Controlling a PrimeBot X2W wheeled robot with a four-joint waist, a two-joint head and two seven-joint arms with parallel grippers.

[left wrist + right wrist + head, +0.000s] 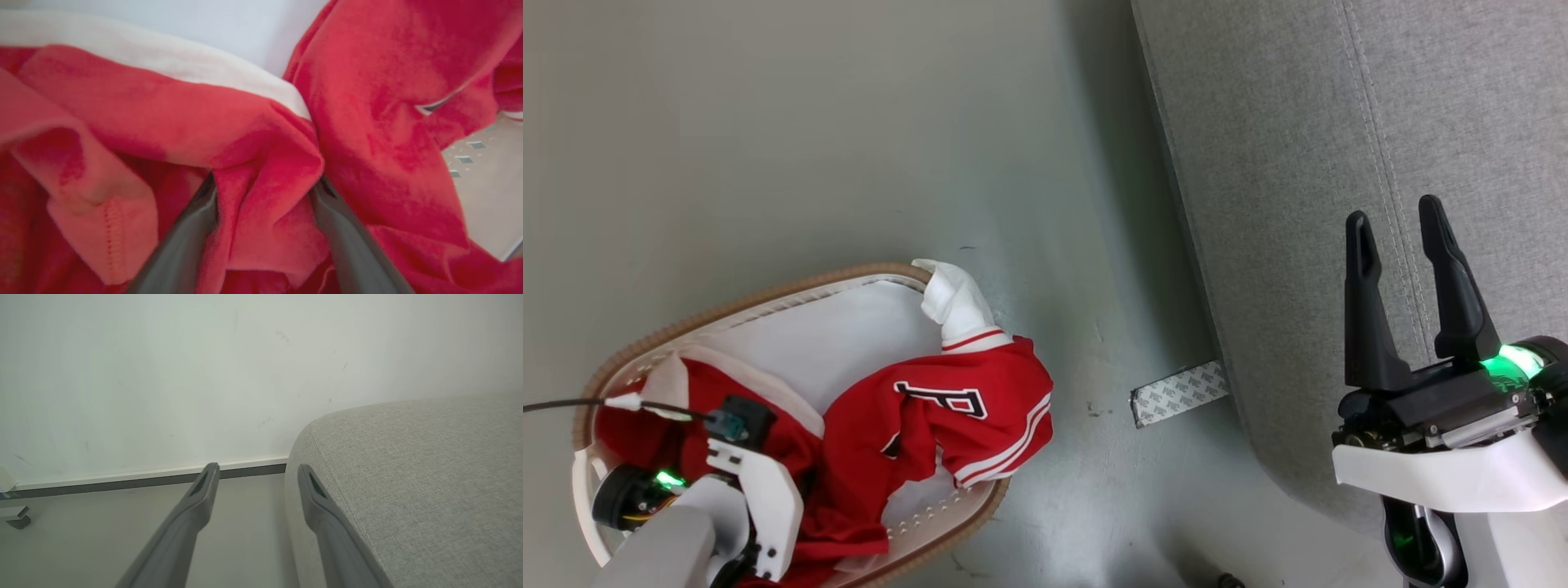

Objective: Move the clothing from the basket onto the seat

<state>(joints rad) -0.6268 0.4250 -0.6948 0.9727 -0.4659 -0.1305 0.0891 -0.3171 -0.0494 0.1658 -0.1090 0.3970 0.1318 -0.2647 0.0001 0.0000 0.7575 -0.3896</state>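
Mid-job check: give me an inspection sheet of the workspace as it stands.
Surface: grey floor, some scuff marks.
Job's things: red jersey in the basket, white sleeve draped over the rim; grey seat to the right, jersey not yet on it.
Clutter: patterned tape strip on the floor at the seat's base; pale cloth under the jersey.
Grippers: left claw open, a jersey fold between its fingers; right claw open, over the seat.
Cables: black cable to the left wrist.
Surroundings: white wall with skirting.
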